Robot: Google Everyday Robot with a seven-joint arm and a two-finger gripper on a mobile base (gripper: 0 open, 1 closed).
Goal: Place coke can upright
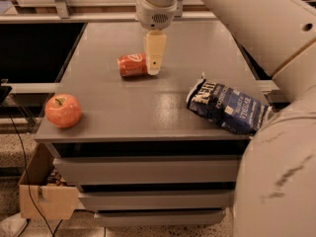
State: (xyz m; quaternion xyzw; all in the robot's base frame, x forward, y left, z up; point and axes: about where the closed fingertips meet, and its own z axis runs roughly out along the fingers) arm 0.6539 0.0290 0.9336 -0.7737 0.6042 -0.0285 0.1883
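Note:
The coke can (132, 64) lies on its side on the grey table top (148, 112), left of centre towards the back, with its long axis running left to right. My gripper (154, 69) hangs down from the white wrist above and overlaps the can's right end in the camera view. I cannot tell whether it touches the can. The can's right end is hidden behind the gripper.
A red apple (62, 110) sits at the table's front left corner. A dark blue chip bag (226, 106) lies at the front right. My white arm (276, 132) fills the right side. A cardboard box (42, 191) stands on the floor at the left.

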